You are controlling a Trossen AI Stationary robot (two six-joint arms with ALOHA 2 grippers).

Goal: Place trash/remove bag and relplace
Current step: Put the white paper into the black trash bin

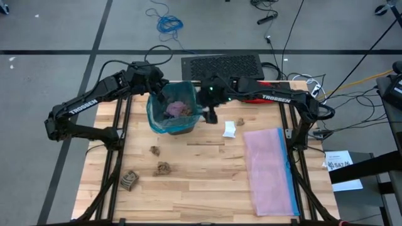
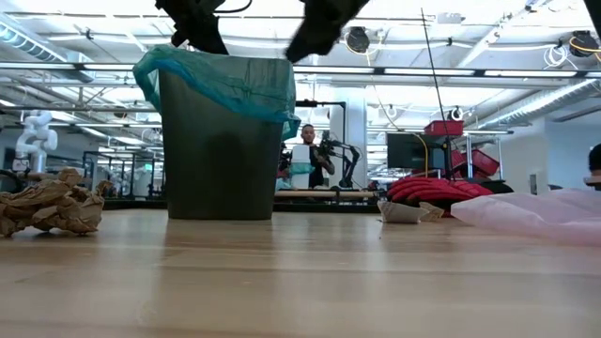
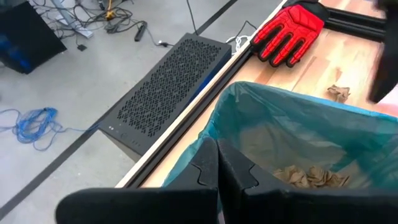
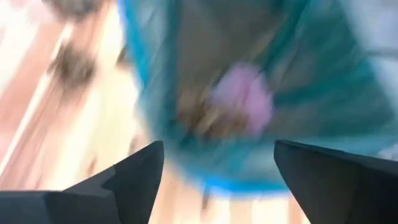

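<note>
I have the left gripper (image 1: 158, 88) at the far-left rim of the bin (image 2: 218, 141), its fingers (image 3: 214, 171) pressed together on the teal bag (image 1: 157, 116) where the liner folds over the edge. I judge this hold keeps the liner mouth open and steady while trash goes in. The left arm reaches in from the left side of the desk (image 1: 207, 182), elbow raised, wrist angled down onto the rim.

Three brown paper wads (image 1: 162, 168) lie on the near-left part of the desk, well apart from the bin. Inside the bag sit a purple crumple (image 1: 178, 109) and brown scraps (image 3: 308, 177).

The right gripper (image 1: 210, 95) hangs above the bin's right rim with its fingers wide apart and nothing between them; the purple crumple lies directly below in the right wrist view. The right arm extends from the far right, roughly level.

A white piece (image 1: 229, 129) lies just right of the bin. The pink bag (image 1: 269, 169) lies flat at the right, presumably staged as the replacement liner.
</note>
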